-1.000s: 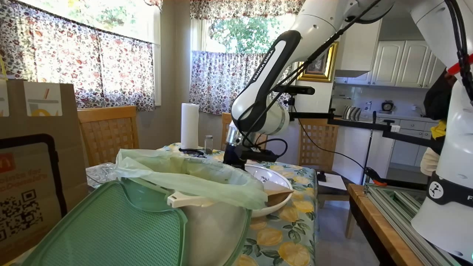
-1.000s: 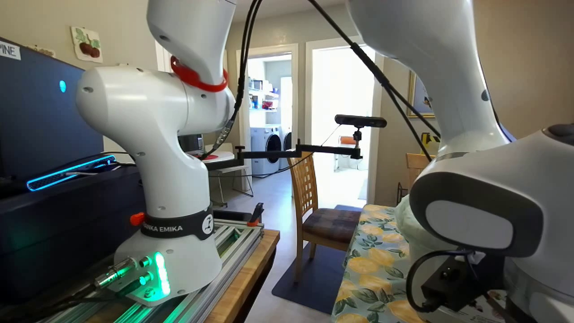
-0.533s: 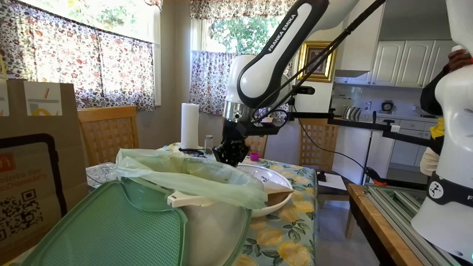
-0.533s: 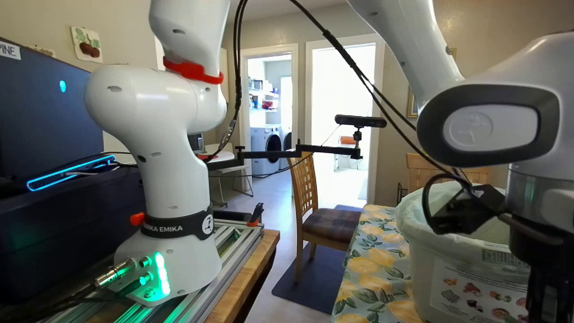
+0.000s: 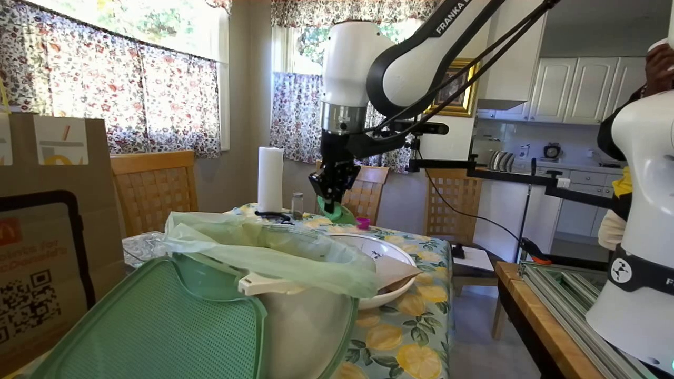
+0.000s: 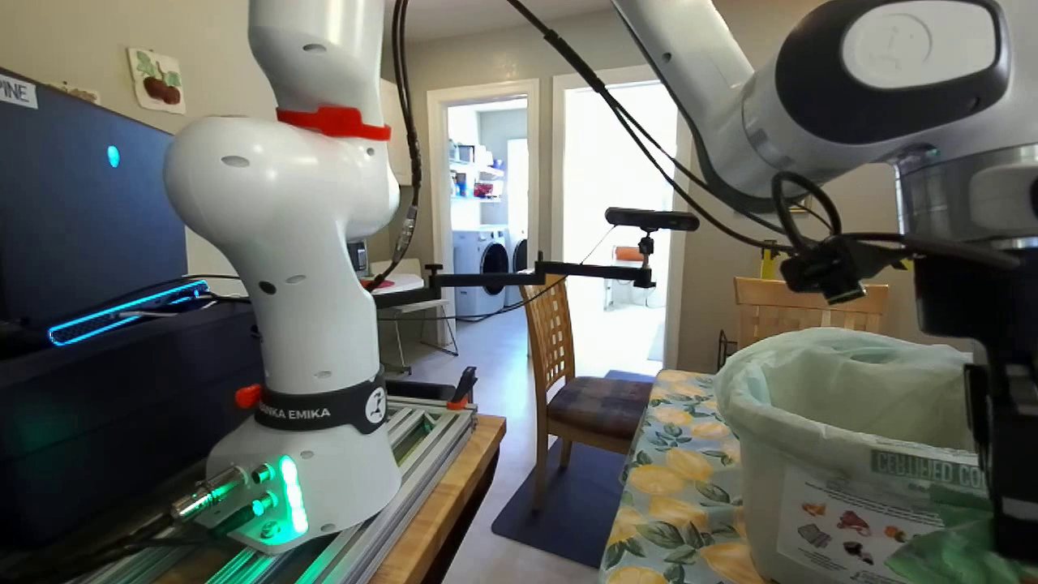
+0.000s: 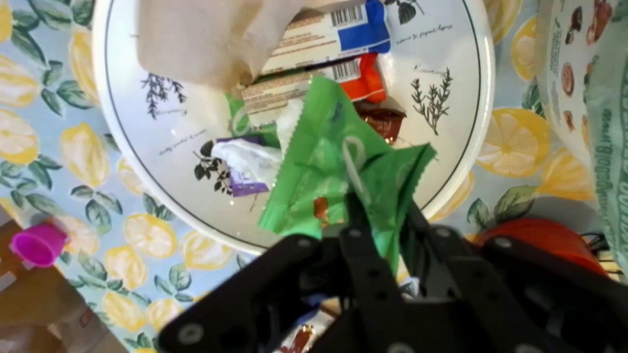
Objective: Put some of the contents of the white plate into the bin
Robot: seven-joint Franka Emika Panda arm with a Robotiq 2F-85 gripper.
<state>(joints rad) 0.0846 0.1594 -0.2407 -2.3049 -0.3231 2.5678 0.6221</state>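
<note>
"Rosemary" reads plainly beside one of the black herb sprigs printed inside the white plate (image 7: 485, 73); the other captions there are too small or blurred to read. "CERTIFIED CO", its end hidden, runs along the plastic bag (image 6: 859, 389) lining the bin (image 6: 758, 503), above a white label (image 6: 831, 519) with food pictures. A band at the base of the arm (image 6: 284, 276) shows "ANKA EMIKA", a dark panel (image 6: 73, 219) carries "PINE", and the paper bag (image 5: 97, 173) in an exterior view bears the fragments "oints for" and "cDonald's". The gripper (image 5: 329, 205) is nearly closed, its black fingers pinching a green wrapper (image 7: 314, 162), glossy, creased and zigzag along its edges, which hangs in the air and hides part of the plate in the wrist view. The round, shallow plate stands on the cloth-covered tabletop (image 6: 669, 495), printed with lemons, just beside the bin, a big off-white tub whose bag is thin, crinkled and translucent pale green. In the plate lie a matte sheet of brown paper (image 7: 206, 39), a blue-ended wrapper (image 7: 319, 37) and an orange-ended wrapper (image 7: 365, 78), both with barcodes, a shiny brown wrapper (image 7: 385, 122), and a crumpled white scrap (image 7: 255, 159) partly over a purple wrapper (image 7: 248, 186)
</note>
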